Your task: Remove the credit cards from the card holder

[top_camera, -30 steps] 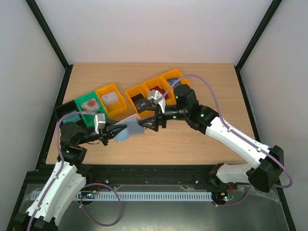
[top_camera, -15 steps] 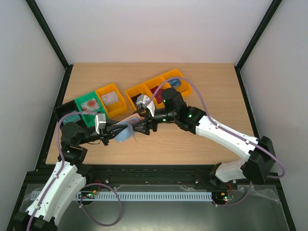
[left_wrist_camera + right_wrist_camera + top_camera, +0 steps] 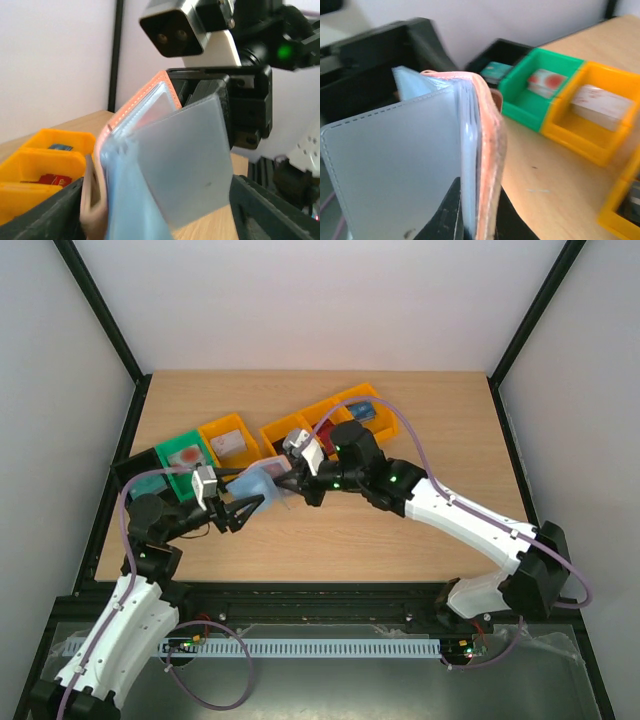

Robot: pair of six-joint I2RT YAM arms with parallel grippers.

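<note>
1. The right gripper (image 3: 287, 483) is squeezing shut on one edge of the card holder (image 3: 256, 483) and is holding it up over the table (image 3: 330, 550), between the two arms
2. The left gripper (image 3: 243, 512) is sitting just beside the holder with its two fingers wide apart, and it is not gripping anything
3. The holder is hanging open, so its light blue inside and its see-through pockets (image 3: 175, 165) are showing
4. Some boxes are lying in the bins at the back: a box with a red spot (image 3: 545, 80) in the green bin (image 3: 555, 57) and a pale box (image 3: 600, 107) in the orange bin (image 3: 575, 137) next to it
5. The pockets facing the cameras are looking empty, but I cannot tell if a card is hiding deeper inside, so checking every pocket is probably what is left
</note>
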